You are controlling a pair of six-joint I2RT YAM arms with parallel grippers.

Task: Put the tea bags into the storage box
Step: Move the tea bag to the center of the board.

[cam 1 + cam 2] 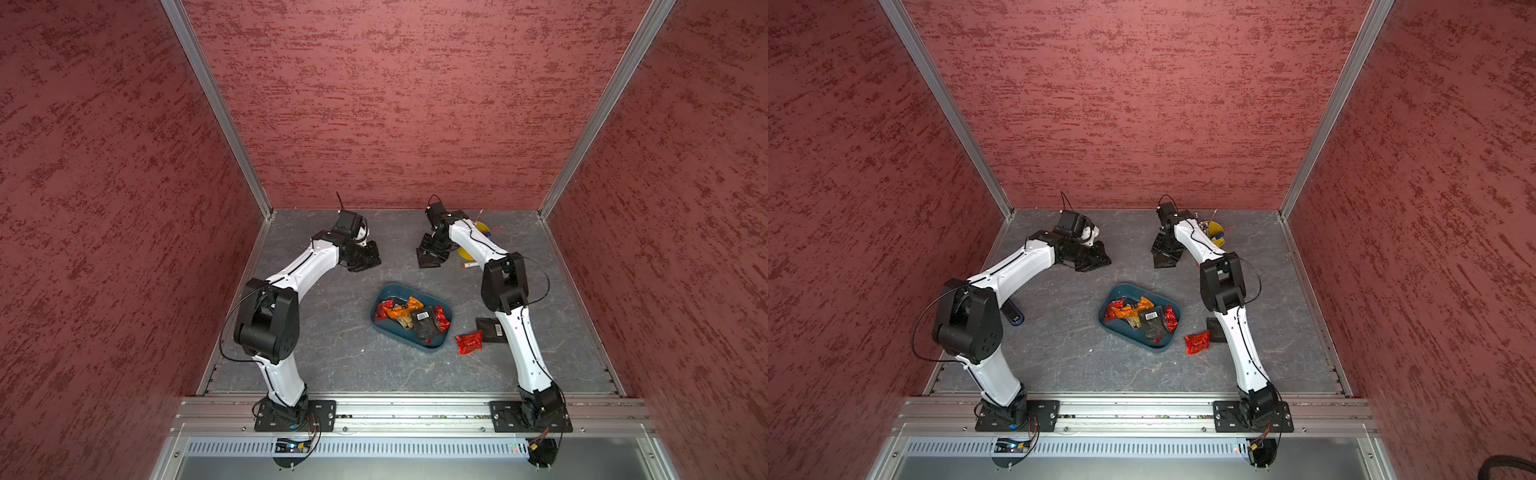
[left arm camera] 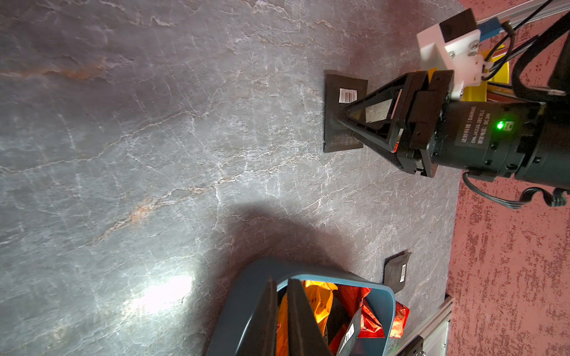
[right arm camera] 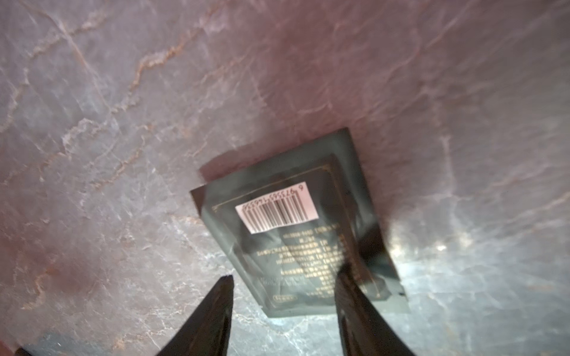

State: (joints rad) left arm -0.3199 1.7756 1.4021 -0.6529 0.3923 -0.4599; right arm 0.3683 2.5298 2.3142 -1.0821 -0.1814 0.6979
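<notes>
Nearest: a red foil tea bag [image 1: 468,342] and a black tea bag [image 1: 490,329] lie loose on the table [image 1: 332,353] just beside the storage box [image 1: 388,330], the black one partly hidden by the right forearm. The box, mid-table, holds a heap of red, orange and black bags. Further back, left gripper [image 2: 281,280] is closed on nothing, parked aside, likely to keep clear. Right gripper [image 3: 287,272] is down at the far black tea bag [image 3: 293,228] near the yellow cup [image 1: 482,227], jaws apart, one finger over the bag and one off its edge, which looks like an edge pinch because it lies flat.
</notes>
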